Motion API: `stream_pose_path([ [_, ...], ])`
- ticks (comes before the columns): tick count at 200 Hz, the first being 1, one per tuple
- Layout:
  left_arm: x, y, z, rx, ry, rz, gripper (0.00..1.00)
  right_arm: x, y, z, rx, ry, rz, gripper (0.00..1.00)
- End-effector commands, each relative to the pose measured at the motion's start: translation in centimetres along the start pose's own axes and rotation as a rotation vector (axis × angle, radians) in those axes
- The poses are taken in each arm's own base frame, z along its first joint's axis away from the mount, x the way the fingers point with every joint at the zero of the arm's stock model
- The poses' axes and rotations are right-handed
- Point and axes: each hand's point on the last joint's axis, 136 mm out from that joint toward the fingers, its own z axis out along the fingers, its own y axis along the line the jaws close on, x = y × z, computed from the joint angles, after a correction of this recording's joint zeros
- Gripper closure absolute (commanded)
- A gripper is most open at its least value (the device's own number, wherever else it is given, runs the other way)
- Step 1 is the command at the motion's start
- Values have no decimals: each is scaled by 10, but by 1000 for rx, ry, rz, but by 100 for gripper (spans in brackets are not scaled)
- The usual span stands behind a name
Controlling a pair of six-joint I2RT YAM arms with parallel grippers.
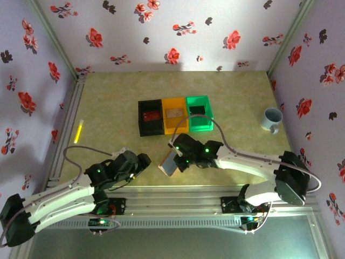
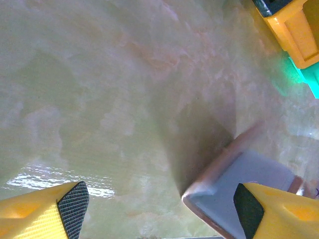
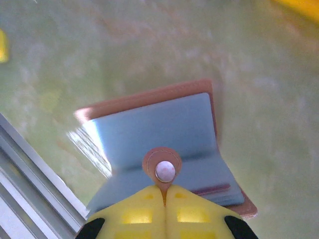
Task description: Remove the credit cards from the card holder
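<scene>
- The right claw has its two yellow fingers pressed together, pinching the snap tab of the card holder.
- The card holder lies open just ahead of that claw's tips. Its pale grey-blue inside faces the claw and a pinkish-brown rim runs round it.
- It looks tilted up off the table, though I cannot tell whether its far edge still touches the surface.
- The left claw stands wide, with nothing between its fingers.
- A corner of the card holder sits just beside the left claw's right-hand finger and seems partly tucked behind it. The blur hides whether they touch.
- Beyond the right claw, well apart from it, three bins stand in a row touching each other: the black bin, the orange bin and the green bin.
- A mug stands off to the right claw's right, farther out than the bins.
</scene>
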Motion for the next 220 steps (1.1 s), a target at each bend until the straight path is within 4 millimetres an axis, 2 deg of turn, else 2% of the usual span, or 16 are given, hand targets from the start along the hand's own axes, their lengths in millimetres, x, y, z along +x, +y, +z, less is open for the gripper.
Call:
stream_pose_path([
  [1,-3,8,0,-22,-32,-13,19,-1,6,9,-24,68,-74,100],
  [40,-1,7,1,-7,-51,-18,19,-8,24,21,-93,74,-97,100],
  [68,-1,5,1,3,-62,-22,19,3,18,18,-76,59,-88,100],
  [94,0,6,3,8,-67,-23,19,20,5,12,-38,29,-53,100],
  [118,1,6,5,10,-68,-25,19,41,-12,14,8,18,-16,100],
  [140,1,6,8,5,-67,-22,19,53,-39,17,108,-14,37,100],
  [178,5,6,11,2,-61,-22,19,49,-75,17,242,-130,93,100],
  [220,8,9,12,-1,-61,-21,19,26,-79,12,179,-220,123,100],
])
